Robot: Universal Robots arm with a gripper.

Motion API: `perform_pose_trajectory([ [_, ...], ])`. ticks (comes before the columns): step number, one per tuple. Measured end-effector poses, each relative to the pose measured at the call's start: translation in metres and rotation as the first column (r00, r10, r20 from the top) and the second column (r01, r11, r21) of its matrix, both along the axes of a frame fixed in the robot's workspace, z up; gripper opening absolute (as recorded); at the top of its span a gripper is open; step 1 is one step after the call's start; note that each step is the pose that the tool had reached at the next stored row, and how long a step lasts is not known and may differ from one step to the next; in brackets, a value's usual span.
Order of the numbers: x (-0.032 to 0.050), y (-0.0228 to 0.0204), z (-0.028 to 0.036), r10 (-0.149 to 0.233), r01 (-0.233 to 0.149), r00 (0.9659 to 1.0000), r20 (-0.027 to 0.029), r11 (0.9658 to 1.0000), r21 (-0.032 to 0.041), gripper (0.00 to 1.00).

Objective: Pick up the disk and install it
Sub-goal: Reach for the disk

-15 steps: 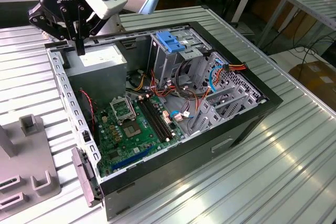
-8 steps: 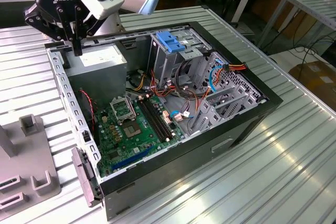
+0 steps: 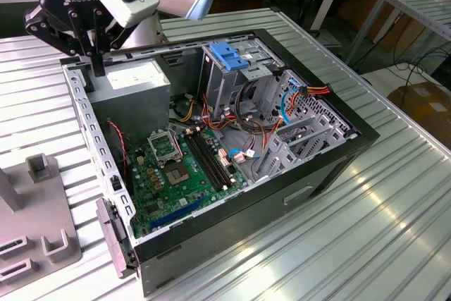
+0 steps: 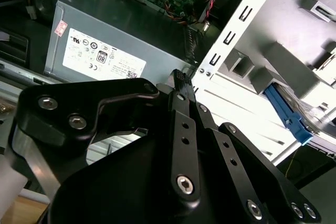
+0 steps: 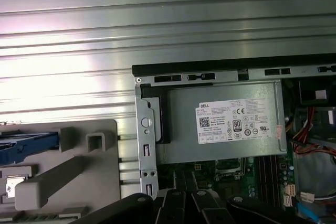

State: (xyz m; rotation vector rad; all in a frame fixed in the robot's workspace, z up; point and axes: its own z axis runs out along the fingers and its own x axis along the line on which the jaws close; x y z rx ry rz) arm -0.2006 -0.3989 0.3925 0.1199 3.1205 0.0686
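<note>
Closest in, the black claw (image 4: pixel 181 77) has its fingertips together and grips nothing. It hangs over the corner of the open computer case (image 3: pixel 246 244), just beside the grey power supply (image 5: pixel 220 124). The disk (image 5: pixel 29 147) lies outside the case in a grey holder (image 5: pixel 89 182) on the ribbed worktop (image 5: pixel 157 19). Its blue rail puts its long axis roughly along the worktop's ribs; I cannot tell which way its ends point.
</note>
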Motion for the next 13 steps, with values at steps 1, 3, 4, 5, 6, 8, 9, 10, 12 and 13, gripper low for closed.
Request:
perform_pose_trajectory([
  [1,-0.0007,0.0,0.0,0.0,0.0,1.0,0.0,1.0,0.0,0.11],
  [3,-0.0026,0.0,0.0,0.0,0.0,1.0,0.0,1.0,0.0,0.11],
  [4,-0.0037,0.0,0.0,0.0,0.0,1.0,-0.0001,1.0,0.0,0.11],
  [5,-0.0045,0.0,0.0,0.0,0.0,1.0,0.0,1.0,0.0,0.11],
  [6,-0.0065,0.0,0.0,0.0,0.0,1.0,0.0,1.0,0.0,0.11],
  [8,-0.0081,0.0,0.0,0.0,0.0,1.0,-0.0001,1.0,-0.0001,0.11],
  [9,-0.0093,0.0,0.0,0.0,0.0,1.0,-0.0001,1.0,0.0,0.11],
  [10,-0.0101,0.0,0.0,0.0,0.0,1.0,-0.0001,1.0,0.0,0.11],
  [12,-0.0124,0.0,0.0,0.0,0.0,1.0,0.0,1.0,0.0,0.11],
  [13,-0.0132,0.0,0.0,0.0,0.0,1.0,-0.0001,1.0,0.0,0.11],
])
